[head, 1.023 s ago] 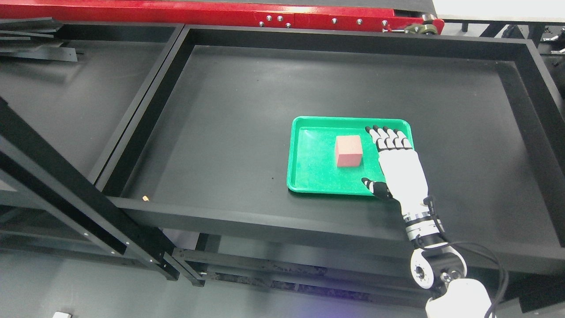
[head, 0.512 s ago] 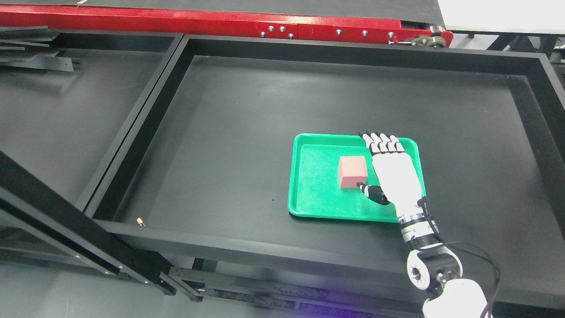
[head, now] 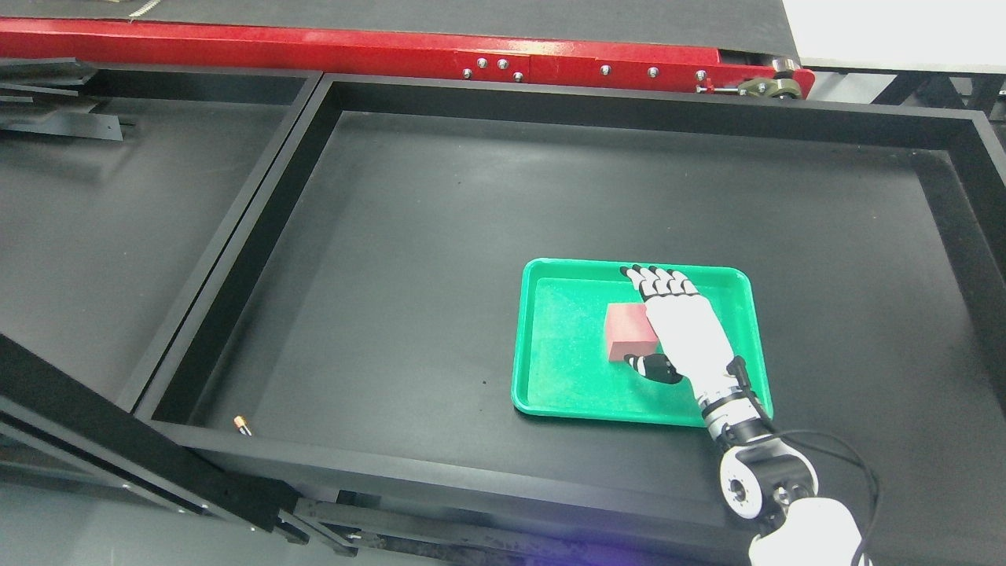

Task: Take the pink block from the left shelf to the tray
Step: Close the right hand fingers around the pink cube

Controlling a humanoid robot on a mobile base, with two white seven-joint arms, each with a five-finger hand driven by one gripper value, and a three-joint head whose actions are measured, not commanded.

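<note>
Resting place: pink block (head: 626, 332) sits inside the green tray (head: 550, 393), just left of the fingers (head: 656, 281).
Progress: still approaching the block; grasping it seems next.
Right hand (head: 682, 330): fingers extended, thumb at block's near edge; real grip unclear.
Left hand: out of view.

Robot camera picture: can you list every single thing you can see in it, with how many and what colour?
pink block: one, pink, lying in the tray, partly hidden by the hand
tray: one, green, on the big shelf, right of its middle
big shelf: one, black, raised edges, fills most of the picture
left shelf: one, black, beside the big one
red beam: one, red with bolts, along the top
small object: one, orange-brown, near front left corner of the big shelf; too small to tell
right hand: one, white with black fingers, over the tray, next to the block, fingers spread
</note>
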